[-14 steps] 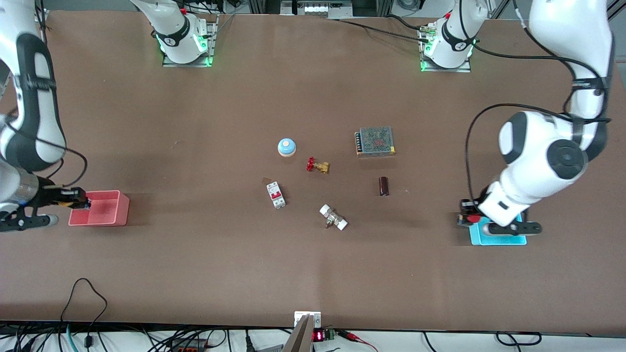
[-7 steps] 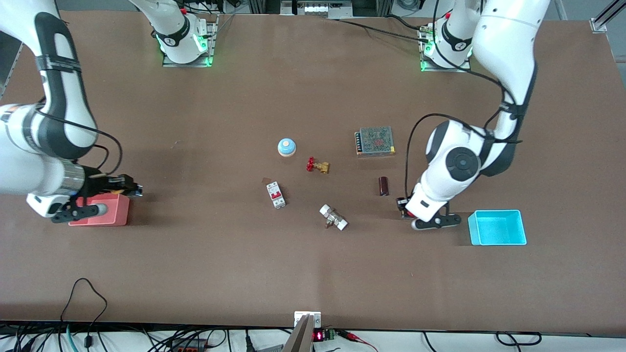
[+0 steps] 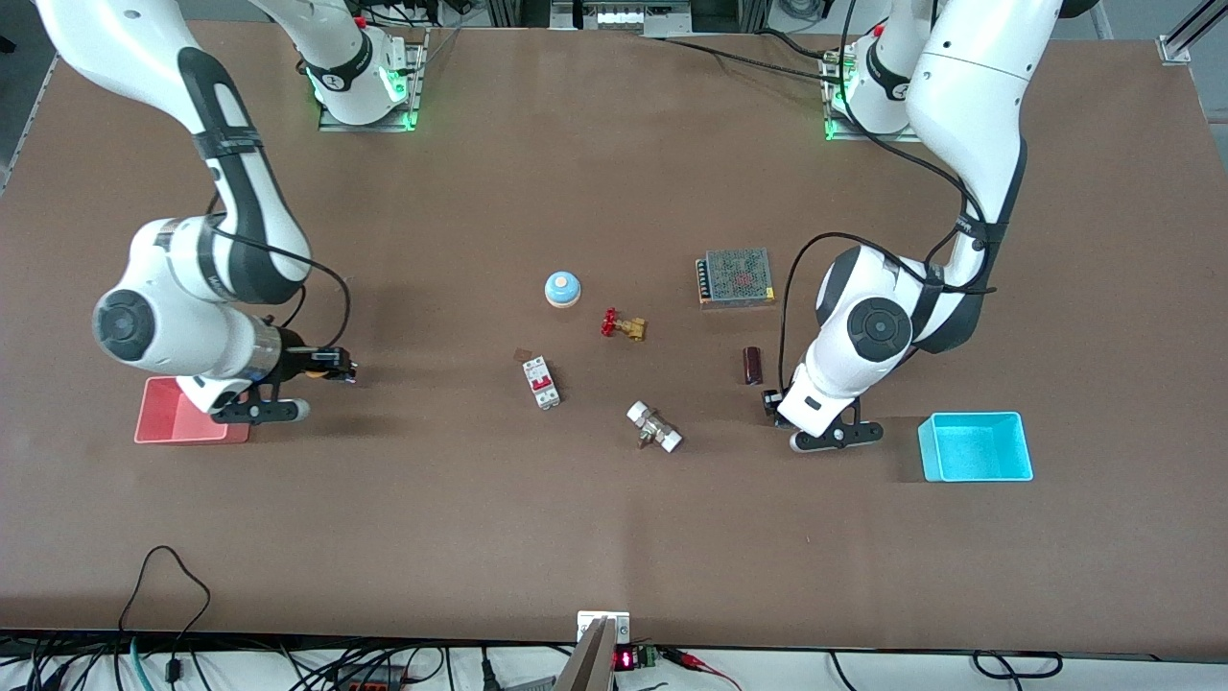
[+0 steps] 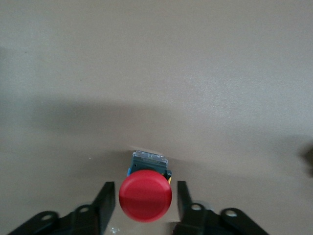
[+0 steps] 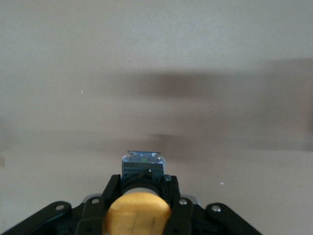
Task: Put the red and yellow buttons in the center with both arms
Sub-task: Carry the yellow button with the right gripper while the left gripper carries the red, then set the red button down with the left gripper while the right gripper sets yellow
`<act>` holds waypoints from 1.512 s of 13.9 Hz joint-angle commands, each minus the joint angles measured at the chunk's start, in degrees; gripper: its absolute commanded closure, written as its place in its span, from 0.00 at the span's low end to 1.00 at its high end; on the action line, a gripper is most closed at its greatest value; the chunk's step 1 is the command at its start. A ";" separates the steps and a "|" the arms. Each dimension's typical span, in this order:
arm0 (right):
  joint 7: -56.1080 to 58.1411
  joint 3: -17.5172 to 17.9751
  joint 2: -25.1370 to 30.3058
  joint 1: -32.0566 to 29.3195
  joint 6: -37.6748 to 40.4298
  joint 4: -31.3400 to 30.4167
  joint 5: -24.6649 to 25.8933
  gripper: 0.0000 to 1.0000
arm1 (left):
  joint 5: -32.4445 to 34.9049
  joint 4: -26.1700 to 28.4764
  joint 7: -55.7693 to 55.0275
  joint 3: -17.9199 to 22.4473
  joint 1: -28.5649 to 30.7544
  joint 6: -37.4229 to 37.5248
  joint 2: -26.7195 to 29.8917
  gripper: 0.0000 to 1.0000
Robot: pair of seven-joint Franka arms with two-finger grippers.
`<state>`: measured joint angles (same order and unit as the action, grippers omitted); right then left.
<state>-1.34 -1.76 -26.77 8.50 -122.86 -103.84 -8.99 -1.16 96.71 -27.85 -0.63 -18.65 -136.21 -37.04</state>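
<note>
Two end effectors, left (image 4: 142, 205) open around red button (image 4: 145, 196), right (image 5: 139, 196) gripping yellow button (image 5: 138, 213)

Red button (image 4: 145, 196) let go, yellow button (image 5: 137, 213) hand-held.

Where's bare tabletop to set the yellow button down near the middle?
Bare brown table runs between the right gripper, holding the yellow button, and the breaker. The left gripper, open around the red button, has less room: capacitor and white-capped fitting crowd it.
</note>
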 commanded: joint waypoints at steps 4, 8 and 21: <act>-7.88 -0.62 -2.14 4.07 -5.10 -1.28 0.12 0.79 | 0.72 -0.73 -0.02 0.81 0.63 0.69 3.19 0.00; -8.51 -0.53 -4.51 4.42 -8.70 -1.28 0.12 0.78 | 0.72 -0.65 4.97 0.90 3.79 7.08 9.33 0.00; -8.24 -0.62 -5.84 6.27 -10.65 -0.23 0.12 0.00 | 0.81 -0.21 28.54 0.81 17.24 24.76 28.76 0.00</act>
<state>-8.95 -1.83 -33.47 13.77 -133.62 -104.65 -8.99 -1.15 94.87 -2.23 0.74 -2.66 -113.42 -11.59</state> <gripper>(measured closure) 0.247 0.000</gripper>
